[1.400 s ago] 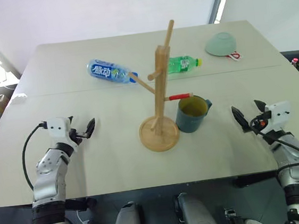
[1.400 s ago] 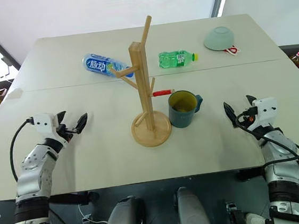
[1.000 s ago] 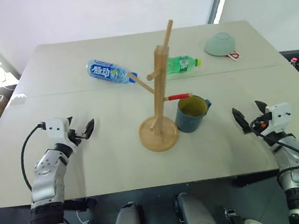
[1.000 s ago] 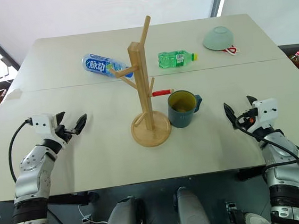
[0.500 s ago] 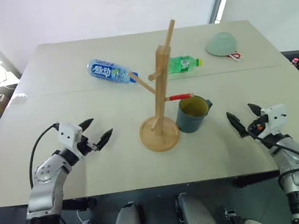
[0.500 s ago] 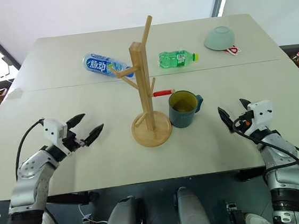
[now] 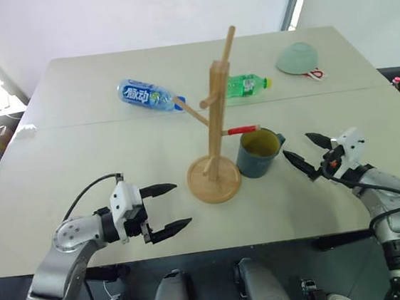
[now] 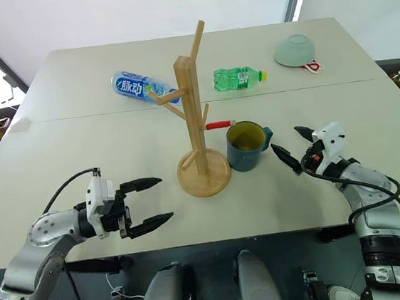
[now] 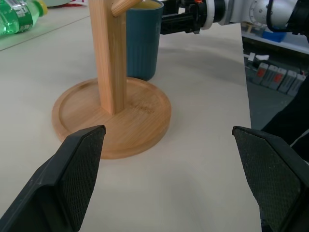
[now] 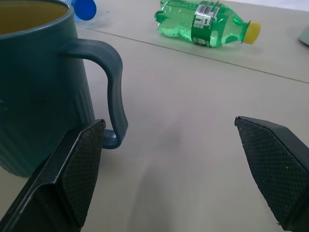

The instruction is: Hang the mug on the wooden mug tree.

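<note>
The dark blue mug (image 7: 259, 154) with a yellow-green inside stands upright on the table, touching the right side of the wooden mug tree's (image 7: 217, 119) round base. Its handle (image 10: 113, 92) faces my right gripper. The red-tipped peg (image 7: 243, 128) juts out just above the mug's rim. My right gripper (image 7: 296, 147) is open and level, a short way right of the handle and touching nothing. Left of the tree base, near the table's front edge, my left gripper (image 7: 181, 205) is open, empty and pointing at the base (image 9: 113, 116).
A blue-labelled bottle (image 7: 148, 96) and a green bottle (image 7: 245, 85) lie behind the tree. A pale green bowl (image 7: 296, 57) sits upside down at the far right, with a small red-and-white item (image 7: 314, 75) beside it. The table's front edge runs close under both arms.
My left gripper has swung right and back toward the front edge, turning to face the tree base. My right gripper has shifted left toward the mug's handle.
</note>
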